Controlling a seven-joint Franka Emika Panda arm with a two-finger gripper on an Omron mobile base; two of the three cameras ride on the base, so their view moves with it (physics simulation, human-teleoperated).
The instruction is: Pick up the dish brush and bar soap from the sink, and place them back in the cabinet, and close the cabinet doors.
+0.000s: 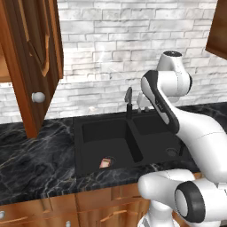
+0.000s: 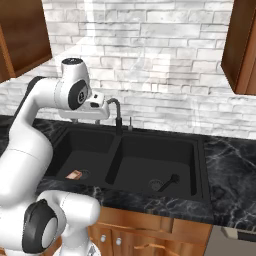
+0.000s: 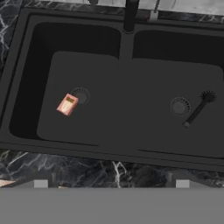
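The claw (image 2: 100,107) hangs above the front of the sink (image 3: 127,151), well in front of the dark grey faucet (image 2: 118,115), with its jaws spread wide apart and nothing between them. In the hand view its two finger tips (image 3: 40,183) rise at the bottom edge, well apart, over the front strip of the black marble tabletop (image 3: 87,168).

The sink is a black double basin set into that tabletop. The bar soap (image 3: 67,104), a small pinkish-red block with a pale edge, lies flat on the floor of the left basin, just beside its round drain (image 3: 80,95). From the left base view the soap (image 1: 105,162) sits toward the front of that basin. The dish brush (image 3: 198,108) lies flat on the floor of the right basin, a slim black stick with a wider bristled head; its head sits just beside that basin's drain (image 3: 180,106), and the handle points toward the front wall. In the right base view the brush (image 2: 169,182) rests near the front of the right basin.

The cabinet doors (image 1: 33,57) are reddish-brown wood with a raised panel; the one at the left of the left base view stands swung open over the tabletop, its round silver knob (image 1: 38,97) facing the room. A white brick wall (image 1: 124,48) runs behind the sink
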